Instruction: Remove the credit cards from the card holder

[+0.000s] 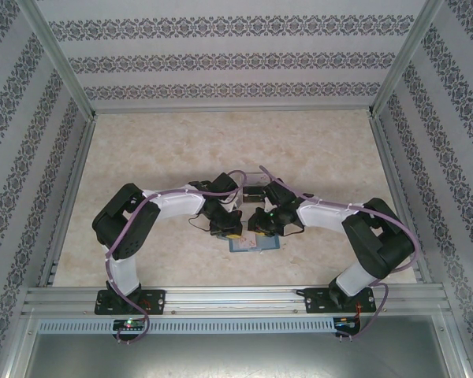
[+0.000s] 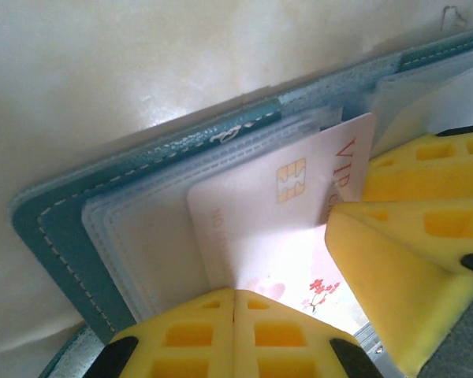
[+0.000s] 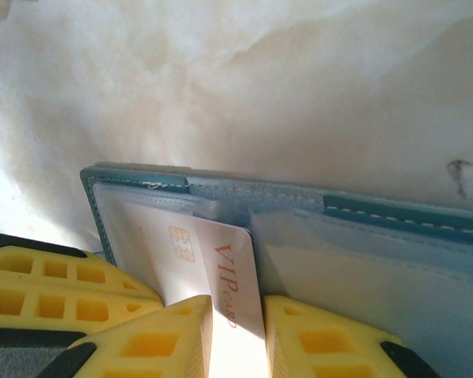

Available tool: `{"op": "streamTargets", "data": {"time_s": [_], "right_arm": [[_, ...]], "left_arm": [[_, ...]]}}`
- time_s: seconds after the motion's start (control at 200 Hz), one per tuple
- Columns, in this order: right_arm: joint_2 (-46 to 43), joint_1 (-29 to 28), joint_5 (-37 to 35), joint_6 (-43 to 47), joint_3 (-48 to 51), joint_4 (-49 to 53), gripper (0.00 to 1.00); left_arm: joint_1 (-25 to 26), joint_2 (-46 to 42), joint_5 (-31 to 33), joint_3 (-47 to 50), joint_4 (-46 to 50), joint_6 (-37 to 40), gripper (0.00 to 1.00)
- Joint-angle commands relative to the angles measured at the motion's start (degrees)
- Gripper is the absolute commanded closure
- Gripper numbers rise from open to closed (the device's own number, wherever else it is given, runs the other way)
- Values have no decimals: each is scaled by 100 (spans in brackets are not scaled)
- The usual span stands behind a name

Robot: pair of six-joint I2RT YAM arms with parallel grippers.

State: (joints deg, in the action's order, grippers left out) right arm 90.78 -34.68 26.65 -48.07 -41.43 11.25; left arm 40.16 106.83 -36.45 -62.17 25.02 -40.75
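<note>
The card holder [image 1: 256,244] lies open on the table between both grippers, teal outside [image 2: 59,236], with clear pale pockets inside [image 3: 394,260]. One of the credit cards [image 2: 260,213], pale pink with a gold chip and red "VIP" lettering, sticks partly out of a pocket. My right gripper [image 3: 238,309] has this card [image 3: 240,260] filling the gap between its yellow fingers [image 2: 394,252]. My left gripper [image 2: 235,294] is shut, its tips pressed on the pocket sheet beside the card's edge. From above the two grippers [image 1: 229,230] [image 1: 262,227] crowd over the holder and hide only its back part.
A clear plastic tray [image 1: 256,183] stands just behind the grippers. The marble-look table top [image 1: 221,142] stretches away behind it. Patterned walls and metal rails [image 1: 236,293] fence the table on all sides.
</note>
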Motion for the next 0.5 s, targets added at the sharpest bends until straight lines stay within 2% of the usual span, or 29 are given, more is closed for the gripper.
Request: {"op": "streamTargets", "data": {"time_s": [0.0, 0.275, 0.495], "right_arm": [[-126, -30, 404, -90, 74, -422, 76], [-105, 66, 490, -68, 170, -560, 86], [-194, 149, 201, 115, 179, -257, 93]], "left_arm": [[84, 233, 164, 28, 307, 108, 100], [79, 235, 172, 22, 305, 111, 100], [80, 239, 175, 2, 329, 113, 100]]}}
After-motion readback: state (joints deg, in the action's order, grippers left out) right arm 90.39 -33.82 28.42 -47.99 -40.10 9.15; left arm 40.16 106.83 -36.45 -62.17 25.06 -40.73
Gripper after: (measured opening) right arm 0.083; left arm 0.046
